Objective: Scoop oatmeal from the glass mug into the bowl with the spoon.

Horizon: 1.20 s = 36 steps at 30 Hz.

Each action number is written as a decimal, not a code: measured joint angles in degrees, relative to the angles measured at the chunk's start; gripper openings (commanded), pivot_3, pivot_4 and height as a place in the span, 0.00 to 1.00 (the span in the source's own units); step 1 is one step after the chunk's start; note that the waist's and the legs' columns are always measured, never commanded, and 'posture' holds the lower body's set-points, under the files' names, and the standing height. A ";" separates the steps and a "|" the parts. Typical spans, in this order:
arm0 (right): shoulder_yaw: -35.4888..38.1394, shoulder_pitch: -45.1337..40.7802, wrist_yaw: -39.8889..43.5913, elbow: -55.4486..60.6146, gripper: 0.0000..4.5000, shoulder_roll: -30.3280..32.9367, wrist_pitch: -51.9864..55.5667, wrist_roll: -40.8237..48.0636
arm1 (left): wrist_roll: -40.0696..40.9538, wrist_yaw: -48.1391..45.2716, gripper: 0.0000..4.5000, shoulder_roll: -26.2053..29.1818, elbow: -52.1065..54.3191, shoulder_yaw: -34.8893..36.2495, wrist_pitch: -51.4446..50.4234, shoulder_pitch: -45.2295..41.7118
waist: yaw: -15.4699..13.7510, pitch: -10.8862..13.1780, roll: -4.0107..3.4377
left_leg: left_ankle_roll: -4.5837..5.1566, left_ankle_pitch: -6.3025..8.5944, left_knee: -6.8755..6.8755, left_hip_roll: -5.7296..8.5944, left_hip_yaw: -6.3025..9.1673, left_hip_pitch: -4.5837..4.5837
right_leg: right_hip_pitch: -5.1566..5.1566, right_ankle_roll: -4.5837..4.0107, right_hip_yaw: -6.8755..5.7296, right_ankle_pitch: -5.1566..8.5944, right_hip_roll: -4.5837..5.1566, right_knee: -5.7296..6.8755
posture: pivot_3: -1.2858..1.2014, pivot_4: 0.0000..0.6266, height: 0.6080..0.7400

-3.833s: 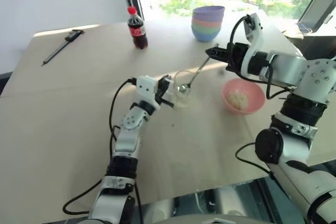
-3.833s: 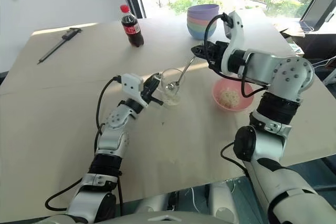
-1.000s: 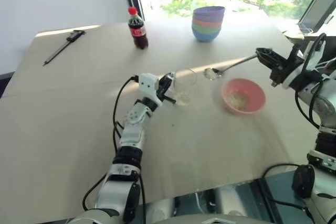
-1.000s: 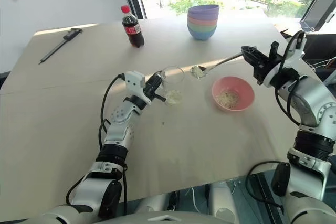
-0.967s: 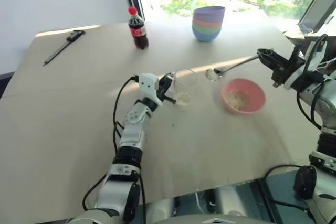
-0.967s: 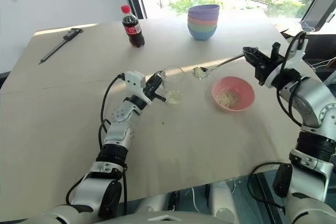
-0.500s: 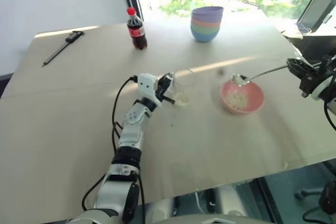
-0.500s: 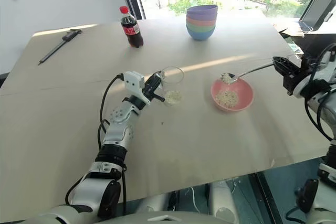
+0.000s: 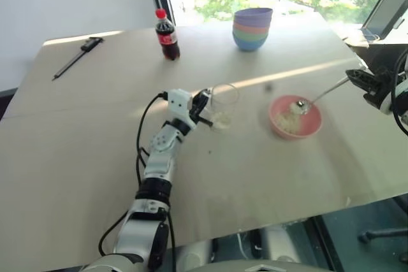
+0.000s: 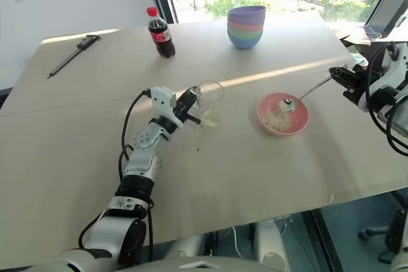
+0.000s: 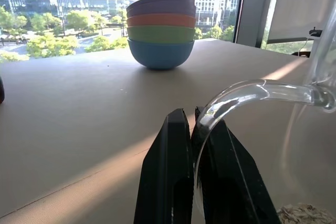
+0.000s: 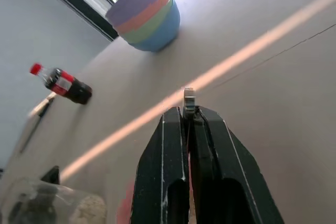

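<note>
since a second ago the right gripper has swung from above the table's middle out to the right edge of the head view, and the spoon it carries has travelled from beside the glass mug to the bowl. the spoon's small end now sits low inside the pink bowl, over the oatmeal heaped there.

at the upper middle of the head view stands a stack of coloured bowls, with a cola bottle to its left and a long black tool at the upper left. none of them lies between mug and bowl; the table between those two is bare.

the right gripper is clamped on the tip of the spoon's handle, well right of the bowl. the left gripper is closed on the mug's handle at centre frame, and the mug stands upright with a little oatmeal in its bottom, left of the bowl.
</note>
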<state>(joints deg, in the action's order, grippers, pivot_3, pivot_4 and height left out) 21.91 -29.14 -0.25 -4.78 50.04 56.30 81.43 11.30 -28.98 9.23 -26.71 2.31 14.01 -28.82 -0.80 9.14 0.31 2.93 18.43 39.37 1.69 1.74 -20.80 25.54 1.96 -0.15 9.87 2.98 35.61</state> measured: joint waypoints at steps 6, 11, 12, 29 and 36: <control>-7.76 -3.18 11.35 6.72 0.00 2.25 -0.93 -14.25 | 0.06 0.14 0.00 0.12 0.47 0.11 0.06 0.53 | 0.13 0.00 0.00 | -0.01 0.00 0.00 0.00 -0.01 0.04 | 0.01 0.00 0.01 0.00 -0.01 0.00 | 0.52 0.24 1.00; -15.25 -6.76 19.65 15.79 0.00 5.95 -3.65 -25.70 | 0.06 0.21 0.00 0.13 0.99 -0.17 0.05 0.72 | -0.02 0.00 0.00 | -0.03 -0.01 0.01 0.01 0.10 0.01 | 0.01 0.00 -0.09 0.00 0.01 -0.02 | 0.52 0.24 1.00; -18.10 -6.80 22.70 17.73 0.00 7.30 -5.19 -29.71 | 0.06 0.22 0.00 0.14 1.07 -0.23 0.04 0.73 | -0.02 0.00 0.01 | -0.04 -0.02 0.01 0.02 0.10 0.00 | 0.01 0.00 -0.10 0.00 0.02 -0.04 | 0.52 0.24 1.00; -4.37 -21.30 14.86 10.30 0.00 -15.10 5.25 -18.24 | 0.13 1.50 0.00 0.25 4.14 -0.27 -1.19 2.70 | 0.03 0.01 0.02 | -0.13 -0.06 -0.01 -0.05 0.17 -0.01 | 0.06 -0.05 -0.08 -0.03 0.18 0.02 | 0.52 0.24 1.00; -4.38 -22.24 8.54 10.47 0.00 -22.94 7.69 -12.82 | 0.13 1.77 0.00 0.18 5.30 -0.58 -1.93 3.15 | 0.06 0.00 0.01 | -0.21 -0.10 0.00 0.03 0.13 -0.10 | 0.10 -0.03 -0.09 -0.03 0.30 -0.03 | 0.52 0.24 1.00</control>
<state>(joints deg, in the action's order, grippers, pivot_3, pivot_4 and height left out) 17.53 -51.38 8.29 5.69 27.10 63.99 68.61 11.43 -27.21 9.41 -21.41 1.72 12.08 -25.68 -0.73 9.14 0.32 2.72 18.33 39.36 1.72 1.87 -20.89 25.64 1.93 -0.25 9.84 3.28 35.59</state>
